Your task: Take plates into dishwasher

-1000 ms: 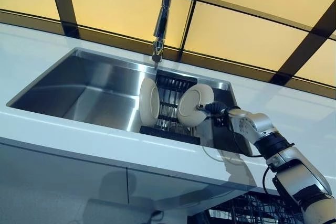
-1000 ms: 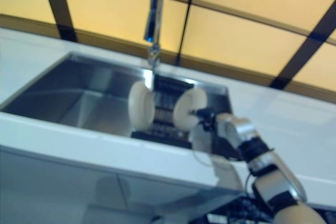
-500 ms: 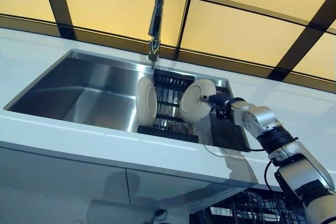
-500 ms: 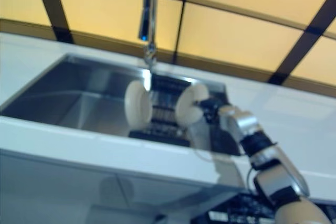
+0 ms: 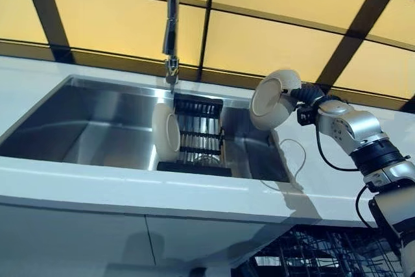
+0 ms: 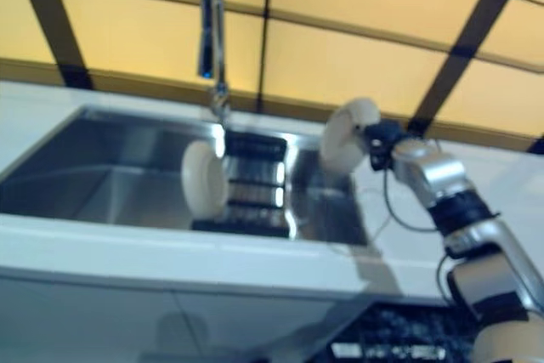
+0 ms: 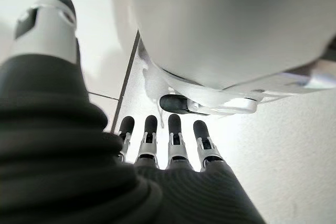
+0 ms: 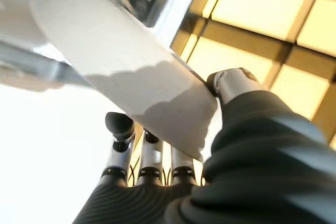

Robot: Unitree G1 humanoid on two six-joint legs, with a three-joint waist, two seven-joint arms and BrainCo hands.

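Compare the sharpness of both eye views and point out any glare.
Left eye view: crisp, with the held plate and rack clearly edged. Right eye view: soft throughout, a bright glare streak along the sink beside the rack.

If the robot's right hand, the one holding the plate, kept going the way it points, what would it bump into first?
Probably the tap. The right hand, shut on the lifted plate, points leftward above the sink; the way there looks free, though depth is unclear.
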